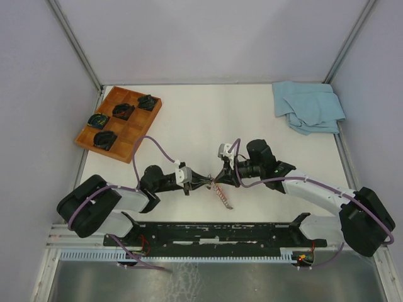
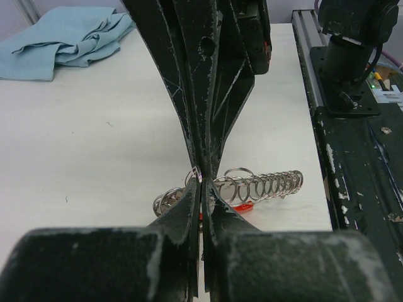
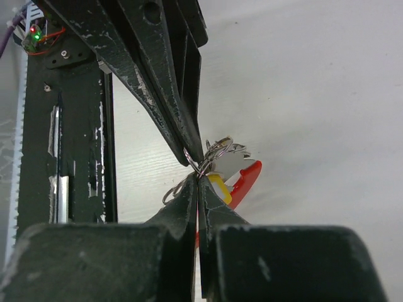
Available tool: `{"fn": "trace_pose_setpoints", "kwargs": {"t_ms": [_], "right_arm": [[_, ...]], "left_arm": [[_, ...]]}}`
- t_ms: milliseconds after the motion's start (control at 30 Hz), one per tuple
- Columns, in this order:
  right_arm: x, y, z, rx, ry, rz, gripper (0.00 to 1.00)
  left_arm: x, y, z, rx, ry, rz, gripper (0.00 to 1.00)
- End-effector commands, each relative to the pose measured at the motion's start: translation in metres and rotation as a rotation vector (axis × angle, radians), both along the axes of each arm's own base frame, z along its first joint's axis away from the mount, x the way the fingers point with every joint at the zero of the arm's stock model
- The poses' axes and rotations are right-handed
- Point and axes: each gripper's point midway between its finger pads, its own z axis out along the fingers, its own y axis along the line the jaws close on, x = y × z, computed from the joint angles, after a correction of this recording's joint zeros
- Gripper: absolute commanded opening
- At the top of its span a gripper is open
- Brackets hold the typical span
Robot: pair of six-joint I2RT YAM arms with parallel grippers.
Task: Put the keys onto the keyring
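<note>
Two hands meet tip to tip at the keyring [image 3: 213, 151], which is held well above the surface [image 2: 94, 138]. The left hand [image 2: 200, 184] and right hand [image 3: 199, 173] are both clamped shut on its thin wire. A yellow-headed key [image 3: 218, 185] and a silver key [image 3: 232, 165] hang right against the keyring, with the red strap [image 3: 247, 177] just beside them and the chain [image 2: 267, 184] trailing away from it. Cannot tell whether either key is fully threaded — judged mid-threading, seating still to do. No further keys in view.
</note>
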Motion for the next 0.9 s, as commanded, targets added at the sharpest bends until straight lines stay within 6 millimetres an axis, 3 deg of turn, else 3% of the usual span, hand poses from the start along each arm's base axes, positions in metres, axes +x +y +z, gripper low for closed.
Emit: {"fn": "trace_pose_setpoints", "kwargs": {"t_ms": [0, 233, 333, 500, 700, 867], "right_arm": [[0.015, 0.01, 0.03, 0.067, 0.103, -0.128, 0.01], [0.035, 0.013, 0.053, 0.085, 0.306, -0.38, 0.01], [0.039, 0.009, 0.055, 0.067, 0.302, -0.419, 0.17], [0.028, 0.002, 0.061, 0.039, 0.147, -0.287, 0.42], [0.014, -0.023, 0.047, -0.052, -0.156, -0.077, 0.47], [-0.007, -0.023, 0.038, -0.039, -0.368, 0.189, 0.46]], "left_arm": [[0.0, -0.004, 0.025, -0.048, -0.088, -0.022, 0.03], [0.0, -0.012, 0.013, 0.042, -0.127, -0.019, 0.03], [0.0, -0.011, 0.013, 0.041, -0.131, -0.013, 0.03], [0.005, -0.005, 0.014, 0.028, -0.122, 0.01, 0.03], [0.005, 0.004, 0.019, 0.005, -0.106, -0.031, 0.03], [0.001, 0.002, 0.016, 0.038, -0.117, -0.104, 0.03]]}}
